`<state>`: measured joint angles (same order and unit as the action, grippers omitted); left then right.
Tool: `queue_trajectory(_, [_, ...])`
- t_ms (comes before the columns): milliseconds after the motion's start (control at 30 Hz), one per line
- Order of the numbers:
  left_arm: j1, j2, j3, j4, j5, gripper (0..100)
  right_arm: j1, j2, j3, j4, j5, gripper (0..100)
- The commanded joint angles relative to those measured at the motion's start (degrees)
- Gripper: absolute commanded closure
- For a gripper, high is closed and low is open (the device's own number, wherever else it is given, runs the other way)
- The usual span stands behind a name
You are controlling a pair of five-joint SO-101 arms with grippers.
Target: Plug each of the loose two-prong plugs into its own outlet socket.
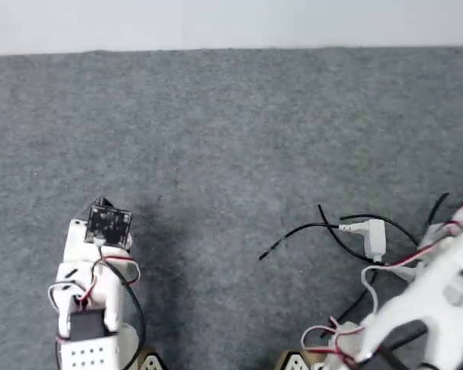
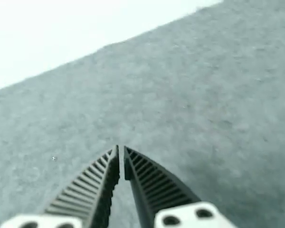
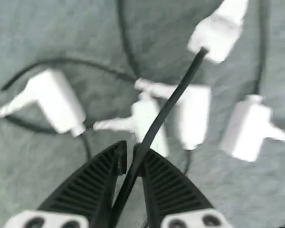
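- The grey, felt-like surface [image 1: 231, 131] is running back to a plain white wall [image 1: 231, 23]. In the high view its far and middle stretches are lying open, with both arms sitting at the near edge.
- The left arm [image 1: 92, 293] is standing at the near left. Its left tool [image 2: 121, 153] is clenched tip to tip, grasping nothing and hovering over bare felt, well apart from the plugs.
- The right arm [image 1: 432, 301] is leaning in from the near right corner, close to the surface's right edge.
- The right tool [image 3: 129, 154] is clenched shut behind a black cord [image 3: 166, 107]. The cord is passing in front of its fingers and running straight on to a white plug [image 3: 222, 28] at its end. I cannot tell whether that plug is resting on the felt.
- Beyond the right tool's tips, the other plugs [image 3: 249, 128] are lying close together, their long axes pointing different ways. They are too blurred to tell which ends are carrying the prongs.
- In the high view an L-shaped plug [image 1: 368, 231] is lying just beside the right arm among looping black cords. One loose cord end [image 1: 262, 257] is pointing toward the open middle.
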<state>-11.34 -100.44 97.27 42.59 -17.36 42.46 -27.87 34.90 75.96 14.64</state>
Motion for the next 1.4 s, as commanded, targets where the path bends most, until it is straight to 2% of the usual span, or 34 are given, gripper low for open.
queue_trajectory(0, [0.0, -3.7, -3.9, 11.0, 1.1, 99, -5.0, -5.0, 6.6, -3.2, -0.2, 99.0])
queue_trajectory(167, [0.1, -3.9, -6.3, 17.6, 1.4, 99, -10.5, -10.6, 19.3, -10.5, -0.5, 99.0])
queue_trajectory(300, [0.2, -4.0, -6.4, 20.2, 1.5, 99, -16.5, -16.1, 26.2, -11.6, -0.1, 99.0])
queue_trajectory(433, [0.7, -4.0, -6.0, 23.0, 1.5, 98, -25.7, -21.4, 32.3, -11.6, -0.1, 98.9])
queue_trajectory(633, [3.1, -4.0, -4.8, 27.6, 1.4, 99, -43.8, -28.9, 42.1, -11.6, -0.4, 99.0])
queue_trajectory(733, [3.1, -4.0, -4.3, 29.5, 1.4, 99, -49.5, -34.3, 46.8, -13.1, -0.3, 99.0])
queue_trajectory(900, [3.5, -4.0, -1.3, 30.2, 1.1, 99, -51.1, -46.8, 55.7, -14.7, -0.1, 99.0])
queue_trajectory(1200, [3.2, -4.0, -0.9, 30.3, 1.1, 99, -50.7, -75.7, 61.5, -1.1, -0.1, 99.0])
queue_trajectory(1367, [3.3, -4.0, -0.9, 30.3, 1.1, 99, -50.9, -74.0, 61.5, -2.3, -0.1, 99.0])
